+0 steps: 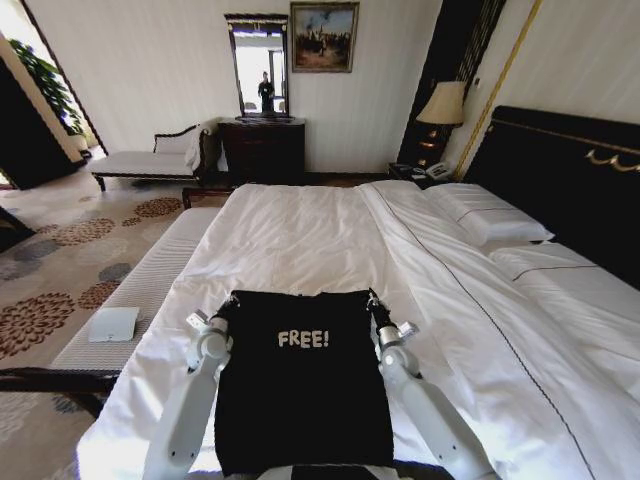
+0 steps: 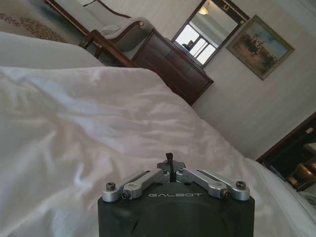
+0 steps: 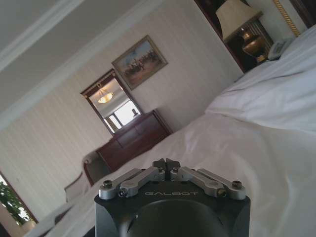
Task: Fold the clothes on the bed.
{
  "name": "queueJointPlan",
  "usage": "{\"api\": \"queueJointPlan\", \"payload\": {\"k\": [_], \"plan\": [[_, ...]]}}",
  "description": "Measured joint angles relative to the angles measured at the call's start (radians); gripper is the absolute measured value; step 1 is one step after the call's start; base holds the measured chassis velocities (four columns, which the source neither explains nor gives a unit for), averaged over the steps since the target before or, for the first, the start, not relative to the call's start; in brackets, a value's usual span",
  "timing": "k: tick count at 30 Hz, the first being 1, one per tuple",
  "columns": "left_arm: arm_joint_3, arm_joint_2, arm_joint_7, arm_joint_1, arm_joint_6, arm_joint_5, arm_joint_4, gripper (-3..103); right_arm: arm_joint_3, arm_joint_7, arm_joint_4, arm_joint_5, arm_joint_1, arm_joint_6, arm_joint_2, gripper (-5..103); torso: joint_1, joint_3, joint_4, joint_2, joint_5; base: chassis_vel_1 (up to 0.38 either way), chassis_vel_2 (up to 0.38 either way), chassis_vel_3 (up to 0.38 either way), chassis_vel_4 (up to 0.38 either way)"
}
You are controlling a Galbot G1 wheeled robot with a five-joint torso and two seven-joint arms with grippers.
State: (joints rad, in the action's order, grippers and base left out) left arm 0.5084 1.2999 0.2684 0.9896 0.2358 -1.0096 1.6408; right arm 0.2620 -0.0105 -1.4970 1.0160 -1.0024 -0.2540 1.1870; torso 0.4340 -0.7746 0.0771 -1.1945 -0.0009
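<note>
1. T-shirt [image 1: 300, 385], black with pale "FREE!" lettering, hangs stretched flat between both arms over the near edge of the bed [image 1: 330, 240].
2. Left gripper [image 1: 228, 303] pinches the shirt's upper left corner, fingers pressed together.
3. Right gripper [image 1: 372, 300] pinches the upper right corner likewise.
4. White duvet [image 2: 89, 123] lies rumpled beyond them.

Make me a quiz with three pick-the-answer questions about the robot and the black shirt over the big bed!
1. Where is the black T-shirt?
A. on the carpet
B. over the bed, near its closest edge
C. on the pillows

2. What colour is the "FREE!" lettering?
A. pale
B. red
C. green

3. How are the left gripper and right gripper?
A. both wide open
B. one open, one shut
C. both shut

Answers: 1 B, it hangs over the white duvet between the arms. 2 A, pale letters on black. 3 C, fingertips meet in both wrist views, at the shirt's far corners.
</note>
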Motion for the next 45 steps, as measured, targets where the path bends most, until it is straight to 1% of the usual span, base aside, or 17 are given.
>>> {"api": "queueJointPlan", "payload": {"k": [2,5,8,13,17,21,25,27,31,33,35,37,38,40,42,44,45], "plan": [[-0.014,-0.041,0.004,-0.045,0.003,-0.025,0.000,0,-0.004,0.034,-0.036,0.040,0.029,0.000,-0.032,0,0.000,0.000,-0.0002,0.000,0.0000,0.000,0.000,0.000,0.000],[-0.031,-0.072,0.005,-0.083,0.003,-0.040,-0.007,0,-0.012,0.046,-0.052,0.065,0.051,0.000,-0.060,0,0.000,0.000,-0.0003,0.000,0.0000,0.000,0.000,0.000,0.000],[-0.066,-0.110,0.000,-0.157,0.006,-0.068,-0.028,0,-0.036,0.047,-0.050,0.101,0.097,0.004,-0.117,0,0.000,0.000,-0.0002,0.000,0.0000,0.000,0.000,0.000,0.000],[-0.111,-0.126,-0.020,-0.258,0.006,-0.088,-0.084,0,-0.074,0.046,0.005,0.131,0.185,0.005,-0.174,0,0.000,0.000,0.0000,0.000,0.0003,0.000,0.000,0.000,0.000],[-0.138,-0.124,-0.029,-0.308,0.005,-0.089,-0.134,0,-0.100,0.044,0.054,0.144,0.247,0.006,-0.187,0,0.000,0.000,0.0000,0.000,0.0004,0.000,0.000,0.000,0.000],[-0.154,-0.119,-0.030,-0.301,0.002,-0.086,-0.143,0,-0.110,0.028,0.070,0.143,0.258,0.005,-0.182,0,0.000,0.000,-0.0001,0.000,0.0003,0.000,0.000,0.000,0.000],[-0.152,-0.116,-0.035,-0.229,0.002,-0.081,-0.098,0,-0.110,-0.020,0.031,0.136,0.189,0.011,-0.176,0,0.000,0.000,-0.0004,0.000,0.0001,0.000,0.000,0.000,0.000],[-0.137,-0.124,-0.048,-0.154,0.001,-0.081,-0.053,0,-0.108,-0.083,-0.026,0.136,0.105,0.047,-0.183,0,0.000,0.000,-0.0001,0.000,0.0005,0.000,0.000,0.000,0.000],[-0.095,-0.141,-0.059,-0.054,0.001,-0.093,0.006,0,-0.087,-0.144,-0.109,0.113,-0.001,0.081,-0.203,0,0.000,0.000,-0.0002,0.000,0.0000,0.000,0.000,0.000,0.000],[-0.079,-0.145,-0.059,-0.027,0.001,-0.108,0.028,0,-0.079,-0.154,-0.132,0.106,-0.030,0.084,-0.208,0,0.000,0.000,-0.0003,0.000,0.0000,0.000,0.000,0.000,0.000],[-0.042,-0.156,-0.062,0.050,0.003,-0.128,0.093,0,-0.048,-0.170,-0.206,0.081,-0.121,0.085,-0.217,0,0.000,0.000,-0.0001,0.000,0.0001,0.000,0.000,0.000,0.000],[-0.024,-0.159,-0.065,0.092,0.010,-0.127,0.134,0,-0.034,-0.175,-0.238,0.067,-0.157,0.085,-0.218,0,0.000,0.000,-0.0003,0.000,0.0000,0.000,0.000,0.000,0.000],[-0.006,-0.160,-0.065,0.144,0.018,-0.119,0.183,0,-0.019,-0.189,-0.283,0.048,-0.208,0.084,-0.220,0,0.000,0.000,-0.0001,0.000,0.0003,0.000,0.000,0.000,0.000],[0.001,-0.159,-0.064,0.168,0.021,-0.115,0.204,0,-0.014,-0.196,-0.301,0.041,-0.228,0.084,-0.220,0,0.000,0.000,-0.0002,0.000,0.0003,0.000,0.000,0.000,0.000],[0.022,-0.147,-0.061,0.275,0.028,-0.093,0.287,0,0.015,-0.223,-0.367,0.017,-0.308,0.081,-0.220,0,0.000,0.000,-0.0002,0.000,0.0002,0.000,0.000,0.000,0.000],[0.028,-0.140,-0.061,0.315,0.030,-0.084,0.316,0,0.027,-0.228,-0.387,0.010,-0.335,0.080,-0.220,0,0.000,0.000,-0.0004,0.000,0.0000,0.000,0.000,0.000,0.000],[0.038,-0.129,-0.060,0.371,0.033,-0.073,0.354,0,0.049,-0.235,-0.421,-0.001,-0.382,0.081,-0.220,0,0.000,0.000,-0.0002,0.000,0.0000,0.000,0.000,0.000,0.000]]}}
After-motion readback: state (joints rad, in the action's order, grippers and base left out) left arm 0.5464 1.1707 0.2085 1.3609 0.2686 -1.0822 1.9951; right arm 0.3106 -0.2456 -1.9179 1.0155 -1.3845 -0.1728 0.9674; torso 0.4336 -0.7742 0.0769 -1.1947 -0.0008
